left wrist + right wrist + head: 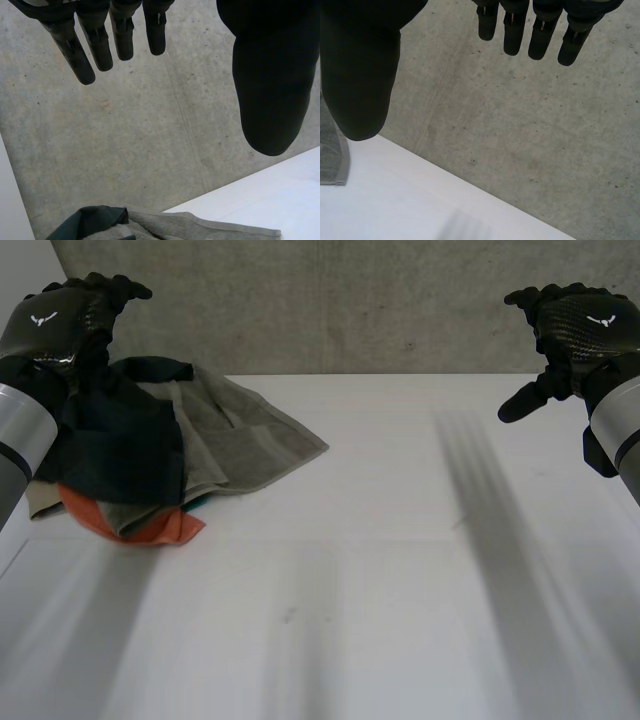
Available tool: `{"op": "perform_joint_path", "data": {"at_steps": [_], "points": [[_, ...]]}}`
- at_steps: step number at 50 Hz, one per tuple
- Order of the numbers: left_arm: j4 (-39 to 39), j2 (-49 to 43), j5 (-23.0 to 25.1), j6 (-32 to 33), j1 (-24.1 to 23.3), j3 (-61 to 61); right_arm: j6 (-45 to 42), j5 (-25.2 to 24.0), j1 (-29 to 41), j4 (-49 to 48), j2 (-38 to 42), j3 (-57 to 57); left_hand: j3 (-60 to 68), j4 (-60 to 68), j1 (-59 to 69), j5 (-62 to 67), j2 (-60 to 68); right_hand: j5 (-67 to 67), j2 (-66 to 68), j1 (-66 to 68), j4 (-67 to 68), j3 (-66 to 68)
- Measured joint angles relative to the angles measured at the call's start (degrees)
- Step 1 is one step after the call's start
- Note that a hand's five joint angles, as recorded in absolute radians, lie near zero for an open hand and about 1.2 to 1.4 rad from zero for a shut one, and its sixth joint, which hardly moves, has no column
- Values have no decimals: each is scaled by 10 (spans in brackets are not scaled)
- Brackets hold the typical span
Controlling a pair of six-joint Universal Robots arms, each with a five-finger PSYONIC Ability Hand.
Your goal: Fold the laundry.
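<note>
The laundry pile [150,460] lies unsorted at the far left of the white worktop [400,590]. A dark cloth [125,455] is draped over a grey towel [250,440], and an orange cloth [165,528] pokes out at the pile's near edge. The left robot hand [60,320] hovers above the far-left side of the pile, fingers straight and thumb spread, holding nothing. The right robot hand [575,325] hangs over the far right of the worktop, well apart from the cloth, likewise released and empty. No folding has begun; the step in hand looks like picking a first piece. The next move probably calls for lowering the left robot hand onto the topmost cloth, pinching an edge and drawing it clear onto the bare worktop.
</note>
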Motion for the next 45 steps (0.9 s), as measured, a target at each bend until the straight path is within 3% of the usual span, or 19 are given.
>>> {"op": "perform_joint_path", "data": {"at_steps": [10,20,25,28,31,33,35,40,45], "points": [[43,-39,0,81,12,14,-1,-1,-2,0,-1,0,-38,-43,-40,-29,-42,-33,-38,-6,-41,-42],[97,-171,0,202,83,67,-1,-2,-1,0,-1,0,-38,-43,-40,-29,-42,-33,-38,-6,-41,-42],[106,-285,0,294,138,129,-2,-2,0,0,1,0,-42,-45,-42,-29,-45,-33,-38,-6,-41,-42],[106,-335,0,338,160,156,-2,-2,0,0,2,0,-2,-2,6,4,-5,-33,-38,-6,-41,-42],[107,-385,0,378,175,189,-2,-2,1,1,4,1,267,269,303,263,278,-33,-38,-6,-41,-42],[108,-407,-2,392,179,208,-3,-2,1,1,4,1,419,422,420,412,420,-33,-38,-6,-41,-42],[109,-414,-5,395,177,219,-3,-2,0,1,5,1,501,506,468,496,503,-33,-38,-6,-41,-42],[116,-391,-21,371,153,231,-4,-2,-4,0,5,-1,522,527,489,516,524,-33,-38,-6,-41,-42],[122,-312,-32,287,97,228,-9,-2,-7,-1,0,-5,522,527,494,516,524,-33,-38,-6,-41,-42]]}}
